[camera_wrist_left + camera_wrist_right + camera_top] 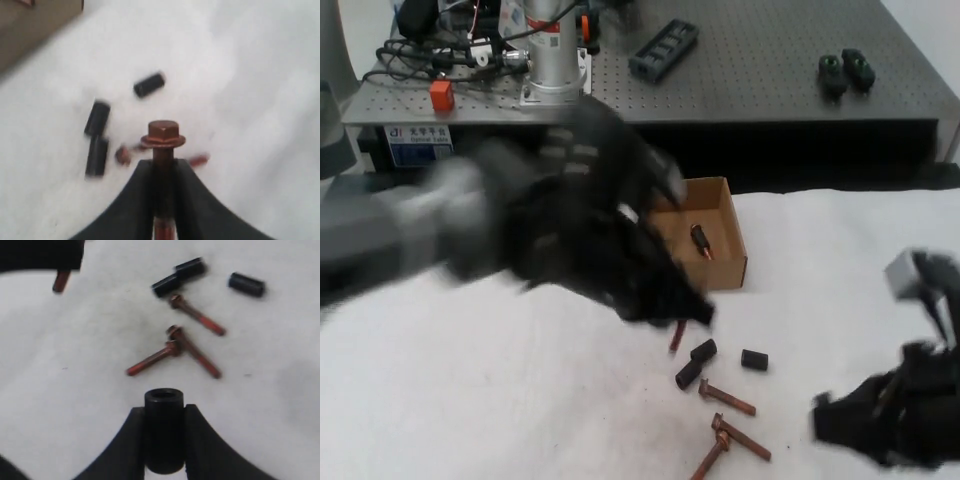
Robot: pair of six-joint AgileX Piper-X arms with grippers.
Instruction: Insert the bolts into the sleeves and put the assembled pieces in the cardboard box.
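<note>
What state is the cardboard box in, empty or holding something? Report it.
Not empty. In the high view the cardboard box holds one piece, dark with a copper end, lying on its floor.

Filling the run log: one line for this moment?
left gripper shut on bolt | right gripper shut on sleeve | loose: three bolts, three sleeves | box: one piece

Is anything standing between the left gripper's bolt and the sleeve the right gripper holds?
Nothing visible blocks it. The bolt in the left gripper and the sleeve in the right gripper have only loose bolts and sleeves lying on the cloth between them.
</note>
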